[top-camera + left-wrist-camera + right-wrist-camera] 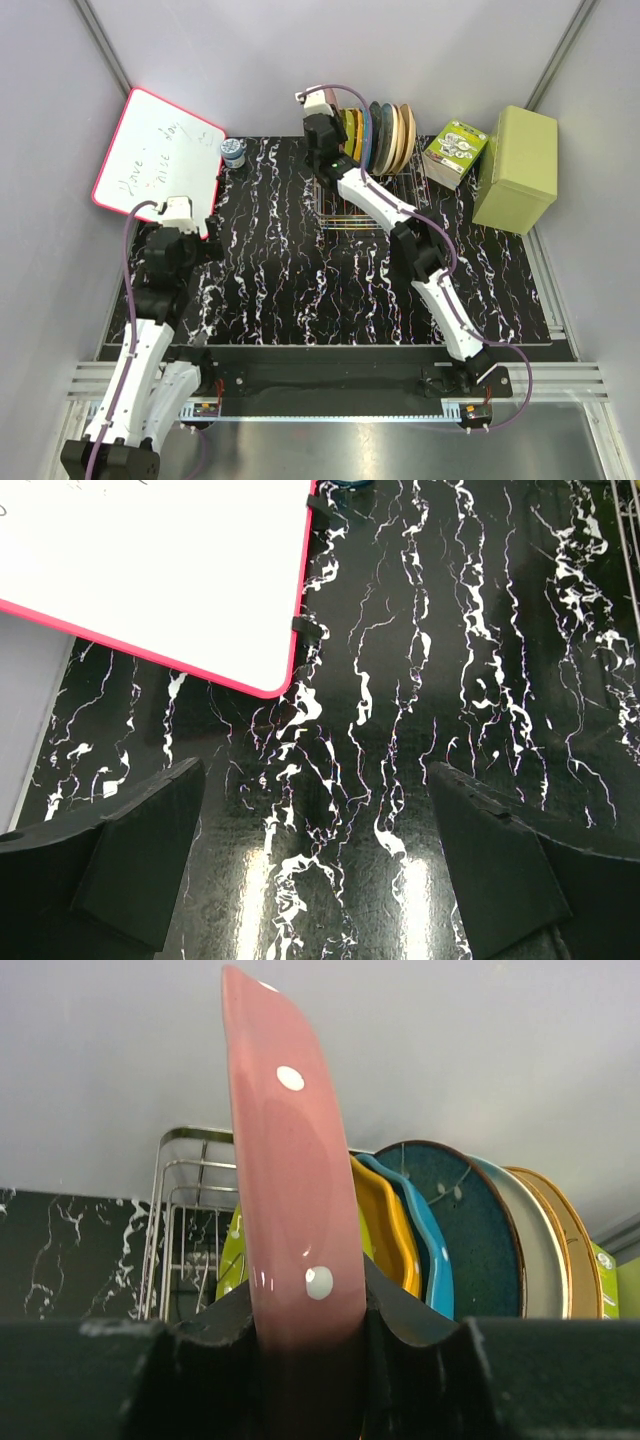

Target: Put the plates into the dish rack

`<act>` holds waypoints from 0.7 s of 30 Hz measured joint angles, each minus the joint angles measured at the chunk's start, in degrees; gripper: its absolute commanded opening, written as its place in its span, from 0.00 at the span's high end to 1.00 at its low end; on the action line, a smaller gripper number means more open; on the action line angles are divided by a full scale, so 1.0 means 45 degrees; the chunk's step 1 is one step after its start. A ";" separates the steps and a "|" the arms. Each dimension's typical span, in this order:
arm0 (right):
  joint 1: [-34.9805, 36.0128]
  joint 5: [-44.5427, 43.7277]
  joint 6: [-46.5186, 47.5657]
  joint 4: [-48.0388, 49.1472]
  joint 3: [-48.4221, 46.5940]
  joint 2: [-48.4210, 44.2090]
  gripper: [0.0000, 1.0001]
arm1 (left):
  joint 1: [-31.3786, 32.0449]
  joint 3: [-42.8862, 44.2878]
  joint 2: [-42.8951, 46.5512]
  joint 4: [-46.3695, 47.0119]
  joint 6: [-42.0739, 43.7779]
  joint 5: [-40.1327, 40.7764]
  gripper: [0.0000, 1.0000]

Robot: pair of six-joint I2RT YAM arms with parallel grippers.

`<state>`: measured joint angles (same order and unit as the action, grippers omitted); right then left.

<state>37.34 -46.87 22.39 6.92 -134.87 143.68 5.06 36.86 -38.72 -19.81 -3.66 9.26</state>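
Far left: the red-framed whiteboard [155, 160] leans against the walls, one corner over the black marbled table [300, 290].
- Your left gripper [318, 810] hangs above bare tabletop just beside that corner. Its fingers [140, 860] are spread wide with nothing between them.
- A small round tin [233, 152] sits near the whiteboard's far corner.

Centre: your right gripper [310, 1330] is reached out to the left end of the dish rack [180, 1190].
- Its fingers are pinching the upper rim of the pink plate [290, 1180], held upright on edge.
- You cannot tell whether the plate is seated in a slot.

Rack, moving right from the pink plate:
- The yellow-green plate [232, 1260], orange plate [385, 1230] and blue plate [430, 1250] stand upright in a close row.
- After them come the dark teal plate [470, 1230], beige plate [535, 1260] and tan plate [575, 1250].

Right of the rack: a patterned carton [455, 152], then the olive-green box [517, 168] by the wall.
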 measured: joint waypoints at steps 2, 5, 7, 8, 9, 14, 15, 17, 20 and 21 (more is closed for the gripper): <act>-0.0073 0.0029 -0.0243 -0.0019 -0.0219 0.0073 1.00 | 0.0000 -0.0063 -0.0073 0.0049 0.0005 0.0000 0.01; -0.0112 0.0044 -0.0393 -0.0083 -0.0466 0.0165 1.00 | 0.0005 -0.0170 -0.0170 0.0039 0.0024 0.0005 0.01; -0.0112 0.0073 -0.0447 -0.0238 -0.0554 0.0214 1.00 | 0.0005 -0.0204 -0.0223 0.0019 0.0039 0.0000 0.01; -0.0112 0.0097 -0.0491 -0.0296 -0.0568 0.0223 1.00 | 0.0005 -0.0204 -0.0253 0.0049 0.0039 0.0000 0.01; -0.0112 0.0121 -0.0534 -0.0389 -0.0593 0.0243 1.00 | 0.0005 -0.0204 -0.0262 0.0049 0.0044 0.0000 0.01; -0.0102 0.0223 -0.0753 -0.0831 -0.0622 0.0413 1.00 | 0.0029 -0.0204 -0.0272 0.0053 0.0049 0.0000 0.01; -0.0092 0.0238 -0.0787 -0.0845 -0.0622 0.0481 1.00 | 0.0029 -0.0204 -0.0272 0.0053 0.0049 0.0000 0.01; -0.0068 0.0335 -0.0894 -0.0826 -0.0627 0.0563 1.00 | 0.0044 -0.0204 -0.0272 0.0053 0.0053 0.0000 0.01; 0.0039 0.0393 -0.0933 -0.0845 -0.0627 0.0578 1.00 | 0.0058 -0.0204 -0.0272 0.0053 0.0053 0.0000 0.01; 0.0073 0.0393 -0.0933 -0.0855 -0.0627 0.0583 1.00 | 0.0068 -0.0204 -0.0272 0.0053 0.0058 0.0000 0.01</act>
<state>37.67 -45.10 18.20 3.07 -137.69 146.30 5.37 35.94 -39.94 -19.57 -3.40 9.26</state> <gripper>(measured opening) 0.329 0.984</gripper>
